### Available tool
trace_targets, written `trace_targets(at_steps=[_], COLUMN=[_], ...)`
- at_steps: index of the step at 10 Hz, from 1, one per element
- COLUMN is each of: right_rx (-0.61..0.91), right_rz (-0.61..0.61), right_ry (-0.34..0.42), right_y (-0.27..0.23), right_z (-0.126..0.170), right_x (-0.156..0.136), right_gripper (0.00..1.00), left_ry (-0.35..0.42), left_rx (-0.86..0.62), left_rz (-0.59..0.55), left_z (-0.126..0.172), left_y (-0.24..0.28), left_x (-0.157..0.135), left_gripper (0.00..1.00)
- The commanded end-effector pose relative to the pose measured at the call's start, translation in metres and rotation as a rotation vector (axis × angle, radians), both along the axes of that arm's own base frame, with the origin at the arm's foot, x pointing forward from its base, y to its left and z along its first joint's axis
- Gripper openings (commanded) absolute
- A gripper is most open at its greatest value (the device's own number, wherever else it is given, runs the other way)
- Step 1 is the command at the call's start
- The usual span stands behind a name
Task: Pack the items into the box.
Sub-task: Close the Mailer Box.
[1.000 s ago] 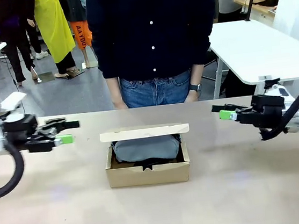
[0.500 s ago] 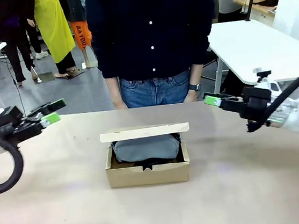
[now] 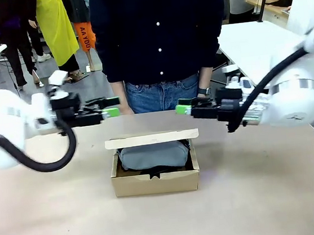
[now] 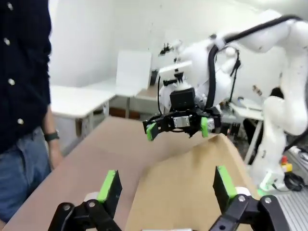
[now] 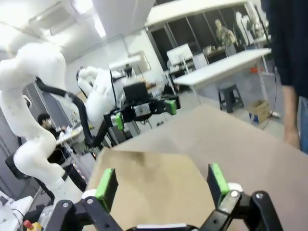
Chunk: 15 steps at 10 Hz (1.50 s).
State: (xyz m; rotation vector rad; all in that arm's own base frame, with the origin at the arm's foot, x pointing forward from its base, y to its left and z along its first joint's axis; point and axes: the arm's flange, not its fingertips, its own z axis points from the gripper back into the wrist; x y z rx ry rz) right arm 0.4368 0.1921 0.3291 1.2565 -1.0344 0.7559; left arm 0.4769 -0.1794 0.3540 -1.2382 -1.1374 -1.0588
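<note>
Both claws, left (image 3: 110,107) and right (image 3: 183,109), gape empty above the cardboard box (image 3: 156,181) holding the grey-blue pouch (image 3: 153,155) mid-tabletop (image 3: 268,195).

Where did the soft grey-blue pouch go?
In the front view, the pouch lies inside the cardboard box at the middle of the table, under the raised lid flap, in front of the person.

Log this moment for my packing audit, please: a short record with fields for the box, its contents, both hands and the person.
box: brown cardboard box, mid-table, lid flap raised
contents: grey-blue pouch inside; something dark beneath it, unclear
left hand: open, empty, above the table behind the box
right hand: open, empty, facing the left hand
person: standing at the far edge, arms down
</note>
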Motion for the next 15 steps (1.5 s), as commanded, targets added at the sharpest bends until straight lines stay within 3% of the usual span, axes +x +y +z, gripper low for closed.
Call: trace_targets(at_steps=[1,3,7,9,12,15], right_rx=[-0.125,-0.186,-0.212,-0.228,-0.255,-0.278], right_rz=[0.04,0.088,0.117,0.119,0.148,0.182], right_ry=[0.048,0.06,0.047,0.032,-0.029,-0.191], right_y=[0.022,0.035,0.026,0.022,0.016,0.007], right_z=[-0.015,-0.024,-0.032,-0.042,-0.06,-0.067], right_x=[0.017,0.013,-0.002,-0.01,-0.021,-0.031], right_gripper=[1.0,1.0,1.0,1.0,1.0,1.0], left_ry=[0.039,0.05,0.006,-0.04,-0.071,-0.085], left_rx=[0.091,0.18,0.352,0.375,0.351,0.331], left_rz=[-0.024,-0.048,-0.242,-0.237,-0.2,-0.179], left_z=[-0.004,-0.016,-0.052,-0.065,-0.063,-0.059], left_y=[-0.023,-0.039,-0.045,-0.041,-0.038,-0.034], left_x=[0.015,0.015,-0.012,-0.02,-0.023,-0.025], left_gripper=[1.0,1.0,1.0,1.0,1.0,1.0])
